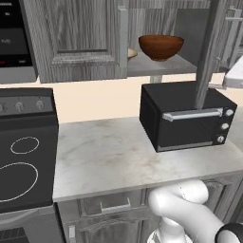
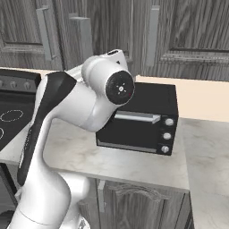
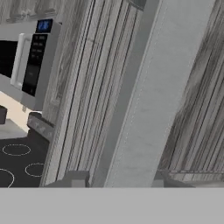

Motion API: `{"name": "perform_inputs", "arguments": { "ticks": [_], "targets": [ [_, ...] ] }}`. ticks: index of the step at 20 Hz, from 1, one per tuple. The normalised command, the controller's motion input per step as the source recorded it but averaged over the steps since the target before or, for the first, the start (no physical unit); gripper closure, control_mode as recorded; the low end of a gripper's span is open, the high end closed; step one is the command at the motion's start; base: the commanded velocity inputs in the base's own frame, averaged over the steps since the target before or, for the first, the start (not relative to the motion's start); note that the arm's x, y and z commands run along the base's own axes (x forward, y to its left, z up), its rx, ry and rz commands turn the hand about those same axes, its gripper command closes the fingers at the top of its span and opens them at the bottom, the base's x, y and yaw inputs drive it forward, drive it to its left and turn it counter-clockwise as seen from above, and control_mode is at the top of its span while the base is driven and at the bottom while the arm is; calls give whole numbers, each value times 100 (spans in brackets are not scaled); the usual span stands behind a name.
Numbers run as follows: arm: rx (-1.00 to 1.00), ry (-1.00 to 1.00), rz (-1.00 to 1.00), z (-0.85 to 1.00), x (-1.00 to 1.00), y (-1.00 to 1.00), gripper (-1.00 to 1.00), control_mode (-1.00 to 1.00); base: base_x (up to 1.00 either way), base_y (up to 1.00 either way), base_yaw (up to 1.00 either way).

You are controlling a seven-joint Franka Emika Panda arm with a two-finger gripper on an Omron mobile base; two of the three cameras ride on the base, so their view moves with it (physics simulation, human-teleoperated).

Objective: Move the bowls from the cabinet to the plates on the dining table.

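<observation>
The cabinet (image 1: 76, 42) stands open above the counter. Its swung-out door (image 1: 209, 52) is seen edge-on. On the open shelf sits the deep reddish-brown bowl (image 1: 161, 46). A sliver of the pale cream bowl (image 1: 132, 53) peeks out to its left, behind the door frame. My gripper (image 3: 120, 179) is up at the open door (image 3: 148, 96), to the right of the bowls. The door's pale handle fills the gap between the two fingertips (image 3: 76, 178), so the jaws look closed on it. The plates and the dining table are out of view.
A black toaster oven (image 1: 187, 116) stands on the marbled counter (image 1: 104, 156) right below the shelf. A black stove (image 1: 21, 152) lies to the left, with a microwave (image 1: 14, 38) above it. Closed cabinet doors with bar handles (image 2: 152, 36) line the wall.
</observation>
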Motion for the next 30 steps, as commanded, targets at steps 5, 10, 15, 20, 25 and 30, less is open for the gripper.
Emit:
{"name": "perform_inputs", "arguments": {
  "ticks": [5,10,15,20,25,30],
  "targets": [
    [0,-4,11,0,-27,-49,100,-100,0,0,0],
    [0,-3,12,0,-11,-33,100,-100,0,0,0],
    [0,0,11,-1,-2,-23,100,-100,0,0,0],
    [0,0,2,-2,0,-2,100,-100,0,0,0],
    [0,0,0,-3,0,-1,-100,-100,0,0,0],
    [1,0,-4,-13,11,-10,-100,-100,0,0,0]
  ]
}}
